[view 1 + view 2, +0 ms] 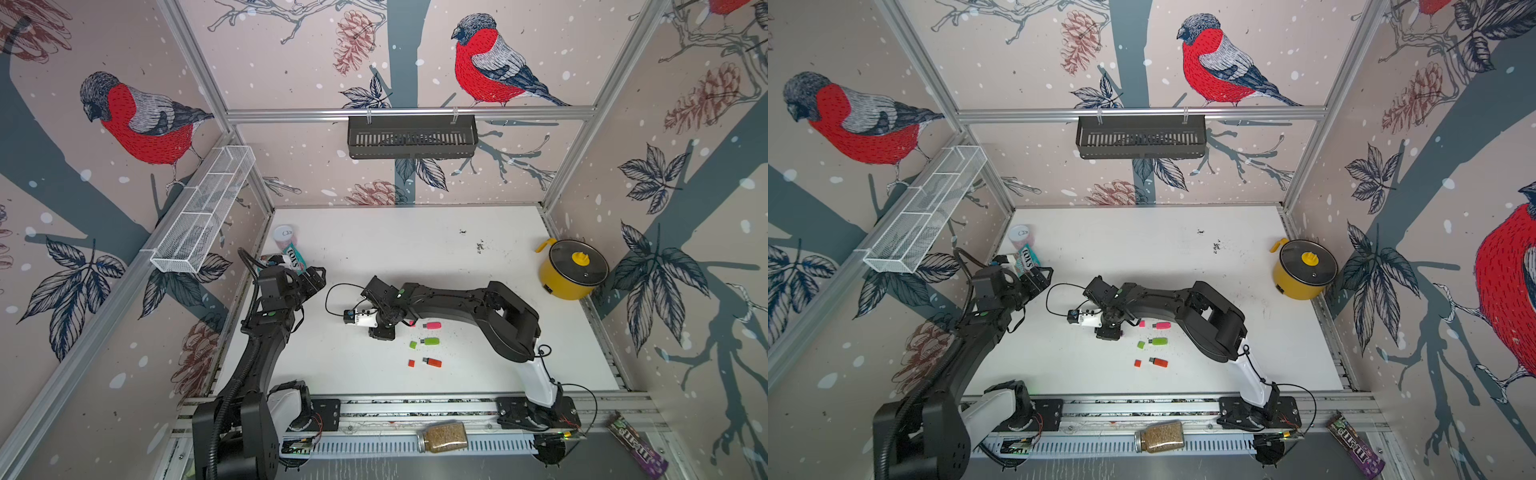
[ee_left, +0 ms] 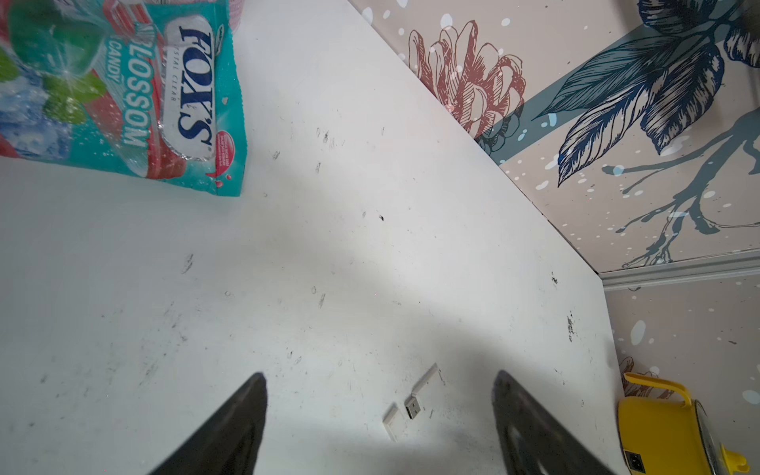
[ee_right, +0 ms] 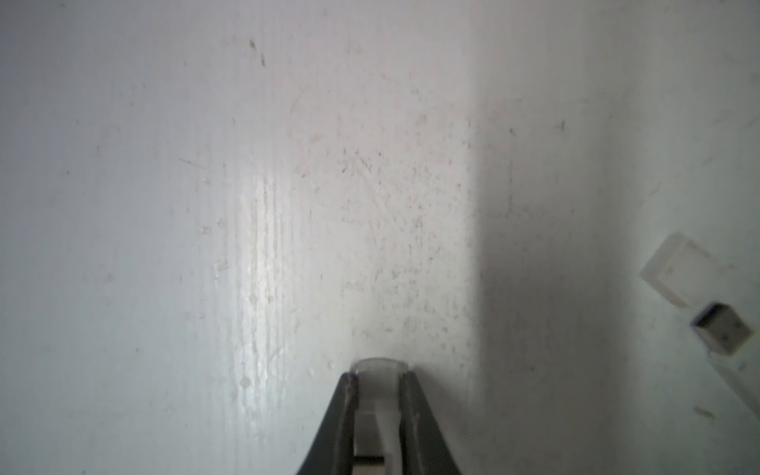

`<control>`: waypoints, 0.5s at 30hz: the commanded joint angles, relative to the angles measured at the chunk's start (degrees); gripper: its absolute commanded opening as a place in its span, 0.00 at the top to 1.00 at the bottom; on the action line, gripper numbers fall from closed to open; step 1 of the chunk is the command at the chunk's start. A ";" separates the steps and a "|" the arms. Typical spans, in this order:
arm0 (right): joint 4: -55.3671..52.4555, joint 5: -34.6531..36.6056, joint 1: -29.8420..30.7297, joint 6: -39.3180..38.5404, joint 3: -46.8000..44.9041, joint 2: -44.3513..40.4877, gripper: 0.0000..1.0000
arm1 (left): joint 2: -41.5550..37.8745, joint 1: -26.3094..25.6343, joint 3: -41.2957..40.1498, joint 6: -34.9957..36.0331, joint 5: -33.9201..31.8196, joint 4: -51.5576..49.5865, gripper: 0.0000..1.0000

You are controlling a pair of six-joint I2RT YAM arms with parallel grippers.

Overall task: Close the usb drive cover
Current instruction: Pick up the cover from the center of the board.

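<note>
ok so the right gripper (image 3: pixel 379 374), at 9 o'clock of the pink drive (image 1: pixel 433 325) in a top view, pinches a tiny clear plastic bit (image 3: pixel 380 367), left gripper (image 2: pixel 378 375) spread empty near the loose white cover (image 2: pixel 391 415): featherlight and slick, I'd grab its flat sides.

"FOX'S" and "BLOSSOM CANDY" stand on the teal candy bag (image 2: pixel 123 94), at the table's ten o'clock; "m&m's" marks the purple packet (image 1: pixel 636 446), at five o'clock.

White usb drive (image 2: pixel 422 386) — cover (image 2: pixel 392 418) off, beside
</note>
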 commanded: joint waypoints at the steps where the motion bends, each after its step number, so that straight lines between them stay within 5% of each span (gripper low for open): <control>1: 2.37 -0.30 -0.48 -0.33 -1.57 -1.61 0.83 | 0.92 0.17 -0.01 -0.02 2.59 -1.20 0.16; 15: 7.87 -5.92 -4.95 -2.79 -3.35 -4.06 0.81 | 8.38 -0.76 -5.81 -4.34 16.64 3.83 0.33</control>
